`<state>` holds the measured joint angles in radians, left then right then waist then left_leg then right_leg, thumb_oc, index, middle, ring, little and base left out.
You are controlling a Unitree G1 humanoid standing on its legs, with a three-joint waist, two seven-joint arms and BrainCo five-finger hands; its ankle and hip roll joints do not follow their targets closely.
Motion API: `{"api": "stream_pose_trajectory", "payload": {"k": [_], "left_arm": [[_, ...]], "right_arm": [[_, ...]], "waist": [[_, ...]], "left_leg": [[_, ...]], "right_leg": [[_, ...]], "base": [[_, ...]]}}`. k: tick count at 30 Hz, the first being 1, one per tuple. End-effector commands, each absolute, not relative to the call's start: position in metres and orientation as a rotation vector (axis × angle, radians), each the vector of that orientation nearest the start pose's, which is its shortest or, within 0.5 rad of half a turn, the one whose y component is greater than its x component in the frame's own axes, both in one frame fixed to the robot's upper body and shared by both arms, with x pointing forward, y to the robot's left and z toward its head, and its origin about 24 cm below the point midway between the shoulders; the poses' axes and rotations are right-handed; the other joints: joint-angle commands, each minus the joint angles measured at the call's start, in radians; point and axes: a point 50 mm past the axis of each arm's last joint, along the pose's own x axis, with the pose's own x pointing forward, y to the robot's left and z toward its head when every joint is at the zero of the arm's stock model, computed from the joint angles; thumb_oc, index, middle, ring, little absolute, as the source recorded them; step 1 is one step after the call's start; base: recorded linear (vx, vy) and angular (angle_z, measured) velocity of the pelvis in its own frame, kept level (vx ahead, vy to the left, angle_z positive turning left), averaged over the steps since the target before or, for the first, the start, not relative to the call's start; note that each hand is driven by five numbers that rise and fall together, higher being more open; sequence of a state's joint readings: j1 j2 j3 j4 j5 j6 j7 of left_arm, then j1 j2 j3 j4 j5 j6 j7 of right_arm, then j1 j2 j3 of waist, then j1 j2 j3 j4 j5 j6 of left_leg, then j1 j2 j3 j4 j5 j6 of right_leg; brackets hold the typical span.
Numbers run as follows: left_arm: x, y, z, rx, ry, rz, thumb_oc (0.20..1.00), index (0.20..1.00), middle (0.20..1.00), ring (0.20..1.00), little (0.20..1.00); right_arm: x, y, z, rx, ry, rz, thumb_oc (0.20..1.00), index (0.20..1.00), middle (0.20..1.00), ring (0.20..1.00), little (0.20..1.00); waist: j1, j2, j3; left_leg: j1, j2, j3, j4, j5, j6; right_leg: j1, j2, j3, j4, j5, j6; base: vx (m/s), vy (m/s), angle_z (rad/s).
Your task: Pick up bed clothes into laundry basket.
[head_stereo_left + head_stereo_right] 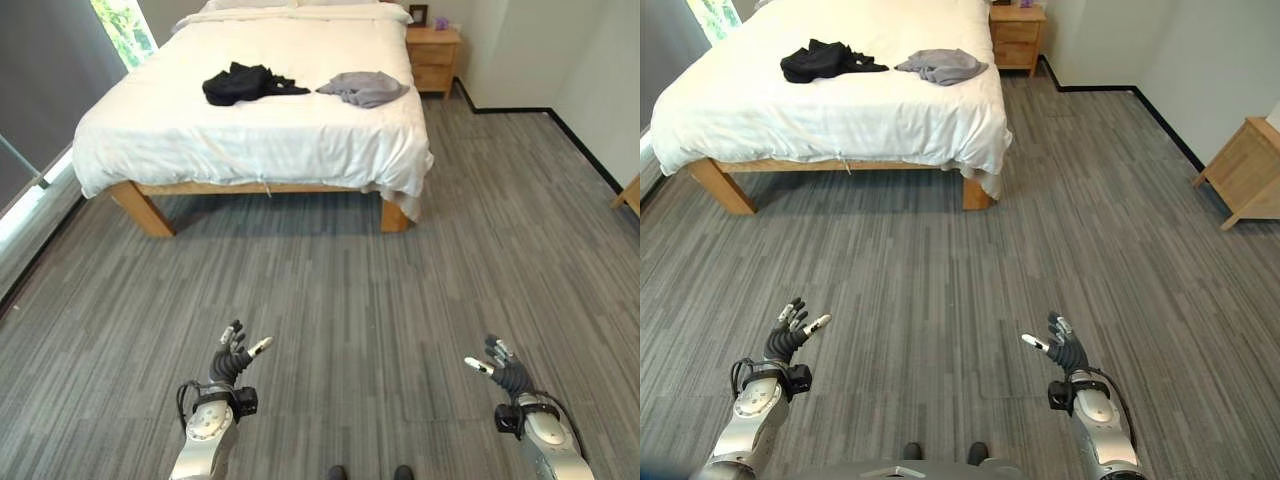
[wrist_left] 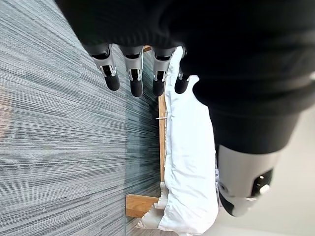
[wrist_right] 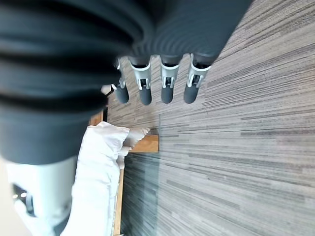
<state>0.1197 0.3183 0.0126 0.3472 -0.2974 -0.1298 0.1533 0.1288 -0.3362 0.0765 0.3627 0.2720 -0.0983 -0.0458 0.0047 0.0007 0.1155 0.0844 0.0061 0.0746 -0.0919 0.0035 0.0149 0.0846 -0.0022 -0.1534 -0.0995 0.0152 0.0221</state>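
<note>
A: Clothes?
B: Black pile and grey pile on bed, nightstand beyond
A: Hands?
B: Left hand, right hand both open, empty, over bare floor

Both arms reach forward low over the floor, well apart from each other. The left hand has its fingers spread and relaxed, thumb out to the side, holding nothing. The right hand mirrors it, fingers straight in a row, thumb apart, also holding nothing.
</note>
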Motion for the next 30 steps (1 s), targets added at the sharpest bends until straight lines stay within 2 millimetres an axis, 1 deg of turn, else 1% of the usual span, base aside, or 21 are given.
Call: {"api": "stream_pose_trajectory", "payload": {"k": [1, 2, 3, 4, 6, 7, 9, 11, 14, 16, 17, 18, 19, 21, 22, 23, 26, 27, 28, 29, 30], "left_arm": [[0.222, 0.264, -0.008, 0.131, 0.176, 0.317, 1.000, 1.000, 1.000, 1.000, 1.000], [0.223, 0.264, -0.007, 0.137, 0.174, 0.310, 1.000, 1.000, 1.000, 1.000, 1.000], [0.227, 0.261, -0.006, 0.136, 0.168, 0.296, 1.000, 1.000, 1.000, 1.000, 1.000], [0.228, 0.261, -0.006, 0.136, 0.167, 0.296, 1.000, 1.000, 1.000, 1.000, 1.000], [0.230, 0.260, -0.004, 0.146, 0.162, 0.286, 1.000, 1.000, 1.000, 1.000, 1.000], [0.231, 0.258, -0.002, 0.144, 0.159, 0.272, 1.000, 1.000, 1.000, 1.000, 1.000], [0.232, 0.254, -0.002, 0.152, 0.155, 0.252, 1.000, 1.000, 1.000, 1.000, 1.000], [0.235, 0.250, 0.000, 0.147, 0.140, 0.235, 1.000, 1.000, 1.000, 1.000, 1.000], [0.241, 0.245, 0.002, 0.153, 0.132, 0.207, 1.000, 1.000, 1.000, 1.000, 1.000], [0.245, 0.237, 0.006, 0.164, 0.113, 0.158, 1.000, 1.000, 1.000, 1.000, 1.000], [0.246, 0.232, 0.007, 0.162, 0.105, 0.144, 1.000, 1.000, 1.000, 1.000, 1.000], [0.246, 0.223, 0.002, 0.127, 0.119, 0.119, 1.000, 1.000, 1.000, 1.000, 1.000], [0.246, 0.223, 0.002, 0.127, 0.119, 0.119, 1.000, 1.000, 1.000, 1.000, 1.000], [0.247, 0.218, 0.002, 0.101, 0.117, 0.094, 1.000, 1.000, 1.000, 1.000, 1.000], [0.247, 0.216, 0.004, 0.074, 0.108, 0.081, 1.000, 1.000, 1.000, 1.000, 1.000], [0.247, 0.212, 0.003, 0.065, 0.116, 0.073, 1.000, 1.000, 1.000, 1.000, 1.000], [0.246, 0.212, 0.000, 0.036, 0.125, 0.080, 1.000, 1.000, 1.000, 1.000, 1.000], [0.245, 0.212, 0.000, 0.016, 0.125, 0.080, 1.000, 1.000, 1.000, 1.000, 1.000], [0.240, 0.213, -0.004, 0.017, 0.141, 0.073, 1.000, 1.000, 1.000, 1.000, 1.000], [0.239, 0.212, -0.006, 0.023, 0.150, 0.067, 1.000, 1.000, 1.000, 1.000, 1.000], [0.239, 0.212, -0.007, 0.034, 0.154, 0.066, 1.000, 1.000, 1.000, 1.000, 1.000]], "right_arm": [[0.229, -0.224, -0.018, -0.118, 0.226, -0.091, 1.000, 1.000, 1.000, 1.000, 1.000], [0.230, -0.224, -0.016, -0.118, 0.217, -0.091, 1.000, 1.000, 1.000, 1.000, 1.000], [0.232, -0.222, -0.014, -0.099, 0.202, -0.095, 1.000, 1.000, 1.000, 1.000, 1.000], [0.232, -0.222, -0.013, -0.099, 0.201, -0.095, 1.000, 1.000, 1.000, 1.000, 1.000], [0.236, -0.217, -0.011, -0.089, 0.186, -0.078, 1.000, 1.000, 1.000, 1.000, 1.000], [0.237, -0.213, -0.011, -0.090, 0.188, -0.065, 1.000, 1.000, 1.000, 1.000, 1.000], [0.235, -0.213, -0.013, -0.095, 0.200, -0.058, 1.000, 1.000, 1.000, 1.000, 1.000], [0.231, -0.216, -0.016, -0.089, 0.217, -0.067, 1.000, 1.000, 1.000, 1.000, 1.000], [0.224, -0.219, -0.021, -0.092, 0.240, -0.073, 1.000, 1.000, 1.000, 1.000, 1.000], [0.220, -0.221, -0.021, -0.089, 0.245, -0.071, 1.000, 1.000, 1.000, 1.000, 1.000], [0.219, -0.220, -0.024, -0.092, 0.257, -0.056, 1.000, 1.000, 1.000, 1.000, 1.000], [0.222, -0.223, -0.022, -0.092, 0.253, -0.052, 1.000, 1.000, 1.000, 1.000, 1.000], [0.222, -0.223, -0.022, -0.092, 0.253, -0.052, 1.000, 1.000, 1.000, 1.000, 1.000], [0.226, -0.227, -0.014, -0.055, 0.219, -0.060, 1.000, 1.000, 1.000, 1.000, 1.000], [0.224, -0.230, -0.014, -0.038, 0.220, -0.069, 1.000, 1.000, 1.000, 1.000, 1.000], [0.224, -0.239, -0.014, -0.062, 0.230, -0.109, 1.000, 1.000, 1.000, 1.000, 1.000], [0.226, -0.244, -0.014, -0.033, 0.223, -0.158, 1.000, 1.000, 1.000, 1.000, 1.000], [0.225, -0.244, -0.014, -0.006, 0.219, -0.168, 1.000, 1.000, 1.000, 1.000, 1.000], [0.222, -0.246, -0.015, -0.011, 0.219, -0.166, 1.000, 1.000, 1.000, 1.000, 1.000], [0.220, -0.246, -0.016, -0.030, 0.225, -0.163, 1.000, 1.000, 1.000, 1.000, 1.000], [0.220, -0.246, -0.016, -0.053, 0.228, -0.153, 1.000, 1.000, 1.000, 1.000, 1.000]], "waist": [[0.022, -0.052, -0.011], [0.024, -0.046, -0.006], [0.016, -0.037, 0.016], [0.017, -0.039, 0.015], [0.013, -0.027, 0.046], [0.008, -0.007, 0.067], [-0.013, -0.003, 0.072], [-0.049, 0.001, 0.075], [-0.097, -0.005, 0.063], [-0.104, -0.003, 0.054], [-0.102, -0.004, 0.047], [-0.101, 0.002, 0.048], [-0.105, 0.001, 0.044], [-0.089, -0.030, 0.061], [-0.063, -0.048, 0.082], [-0.032, -0.065, 0.110], [0.000, -0.069, 0.109], [0.011, -0.063, 0.097], [0.033, -0.044, 0.070], [0.045, -0.039, 0.061], [0.056, -0.029, 0.053]], "left_leg": [[-0.036, -0.010, -0.020, 0.005, -0.004, -0.015], [-0.037, -0.014, -0.024, 0.006, -0.007, -0.007], [-0.026, -0.031, -0.032, 0.006, -0.019, 0.017], [-0.029, -0.033, -0.030, 0.007, -0.019, 0.018], [-0.015, -0.035, -0.016, 0.011, -0.033, 0.038], [0.012, -0.023, -0.007, 0.016, -0.046, 0.050], [0.048, -0.013, -0.009, 0.007, -0.054, 0.037], [0.112, -0.003, -0.046, 0.005, -0.088, 0.011], [0.177, 0.028, -0.080, 0.005, -0.119, -0.028], [0.196, 0.047, -0.098, 0.026, -0.108, -0.044], [0.188, 0.053, -0.092, 0.081, -0.086, -0.053], [0.095, 0.068, -0.078, 0.372, 0.056, -0.100], [0.085, 0.066, -0.083, 0.380, 0.055, -0.101], [-0.063, 0.076, -0.040, 0.770, 0.171, -0.117], [-0.147, 0.063, -0.040, 0.894, 0.166, -0.105], [-0.284, 0.058, -0.028, 0.936, 0.120, -0.085], [-0.384, 0.071, 0.014, 0.850, 0.099, -0.081], [-0.402, 0.094, 0.037, 0.734, 0.110, -0.084], [-0.412, 0.145, 0.074, 0.455, 0.150, -0.084], [-0.390, 0.148, 0.084, 0.317, 0.168, -0.088], [-0.377, 0.156, 0.075, 0.185, 0.216, -0.100]], "right_leg": [[-0.036, -0.131, 0.000, 0.077, 0.015, 0.139], [-0.057, -0.142, 0.002, 0.132, 0.004, 0.143], [-0.131, -0.169, 0.012, 0.292, 0.054, 0.160], [-0.138, -0.172, 0.015, 0.300, 0.050, 0.161], [-0.227, -0.198, 0.004, 0.480, 0.151, 0.172], [-0.301, -0.217, -0.030, 0.599, 0.173, 0.176], [-0.360, -0.216, -0.048, 0.545, 0.138, 0.172], [-0.375, -0.177, -0.060, 0.355, 0.119, 0.162], [-0.397, -0.114, -0.025, 0.124, 0.169, 0.172], [-0.384, -0.113, -0.027, 0.143, 0.171, 0.167], [-0.363, -0.106, -0.035, 0.153, 0.172, 0.146], [-0.306, -0.081, -0.025, 0.167, 0.132, 0.101], [-0.311, -0.084, -0.029, 0.166, 0.134, 0.100], [-0.220, -0.073, -0.032, 0.154, 0.083, 0.035], [-0.168, -0.068, -0.017, 0.141, 0.053, 0.008], [-0.099, -0.062, -0.004, 0.136, 0.014, 0.001], [-0.033, -0.055, 0.000, 0.118, -0.013, 0.003], [-0.002, -0.048, 0.000, 0.105, -0.032, 0.008], [0.047, -0.032, 0.002, 0.094, -0.074, 0.027], [0.074, -0.033, 0.007, 0.093, -0.091, 0.036], [0.103, -0.032, 0.012, 0.087, -0.108, 0.048]], "base": [[0.07, 0.136, -0.14], [0.08, 0.233, -0.10], [0.05, 0.166, -0.08], [0.03, 0.178, -0.15], [0.09, 0.176, -0.04], [0.27, 0.180, -0.08], [0.39, 0.025, -0.35], [0.47, -0.133, 0.04], [0.55, -0.211, 0.35], [0.43, -0.178, 0.67], [0.39, -0.200, 0.76], [0.38, -0.202, 0.61], [0.42, -0.279, 0.52], [0.41, -0.361, 0.44], [0.57, -0.440, 0.02], [0.56, -0.325, -0.25], [0.37, -0.108, -0.25], [0.79, 0.018, -0.45], [0.81, 0.094, -0.36], [0.84, 0.150, -0.24], [0.64, 0.140, -0.45]]}}
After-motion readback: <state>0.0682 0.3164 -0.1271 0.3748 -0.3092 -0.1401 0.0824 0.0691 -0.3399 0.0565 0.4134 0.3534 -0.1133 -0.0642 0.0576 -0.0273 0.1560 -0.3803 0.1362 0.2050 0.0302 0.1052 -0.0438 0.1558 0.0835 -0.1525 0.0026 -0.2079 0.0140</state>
